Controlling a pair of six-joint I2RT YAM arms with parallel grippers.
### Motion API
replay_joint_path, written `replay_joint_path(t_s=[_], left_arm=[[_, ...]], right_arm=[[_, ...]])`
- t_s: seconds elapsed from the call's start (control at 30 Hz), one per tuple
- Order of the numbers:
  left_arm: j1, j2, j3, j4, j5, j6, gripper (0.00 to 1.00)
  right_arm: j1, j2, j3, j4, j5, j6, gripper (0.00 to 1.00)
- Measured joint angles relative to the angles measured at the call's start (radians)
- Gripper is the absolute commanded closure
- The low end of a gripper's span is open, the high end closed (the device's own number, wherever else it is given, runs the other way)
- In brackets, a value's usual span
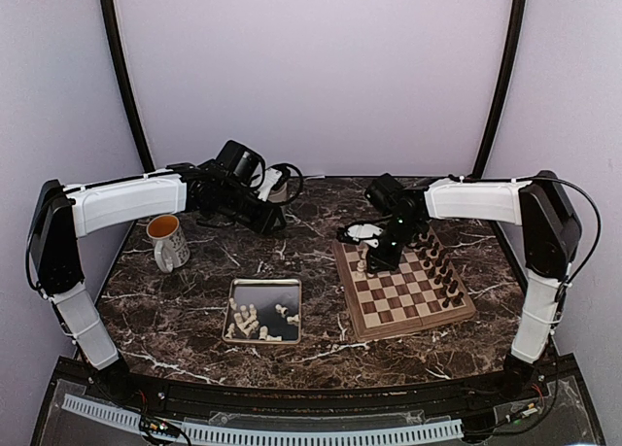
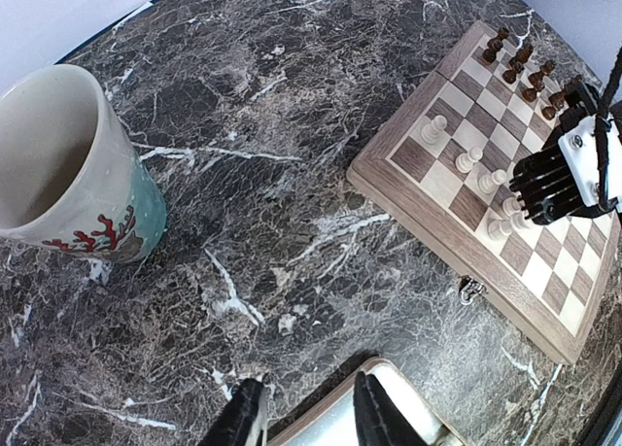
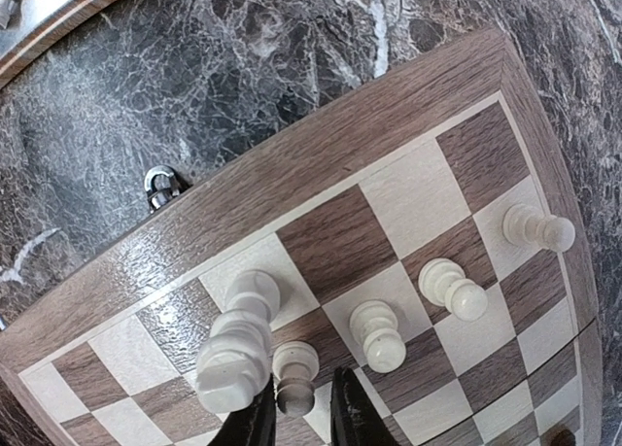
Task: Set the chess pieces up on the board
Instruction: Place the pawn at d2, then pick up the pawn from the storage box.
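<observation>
Reach favours your left end effector (image 2: pixel 309 422), spread empty near the far rim of the silver metal tray (image 1: pixel 264 282) of loose cream-white chess pieces (image 1: pixel 248 320), while the right end effector (image 3: pixel 303 417) straddles a cream pawn (image 3: pixel 293 368) on the checkered wooden board (image 1: pixel 403 300), grip unclear.

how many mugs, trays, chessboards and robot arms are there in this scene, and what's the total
mug: 2
tray: 1
chessboard: 1
robot arms: 2
total: 6
</observation>
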Motion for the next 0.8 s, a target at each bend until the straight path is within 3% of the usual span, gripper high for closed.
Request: replay_joint_path(t_s=[0.43,0.8], left_arm=[[0.0,0.0,0.0,0.0,0.003,0.0,0.67],[0.0,0.0,-0.005,0.0,0.025,0.006,0.64]], right_arm=[[0.0,-0.016,-0.019,0.011,0.012,0.002,0.68],[-0.074,-0.34,-0.124,0.012,-0.03,-0.017,0.67]])
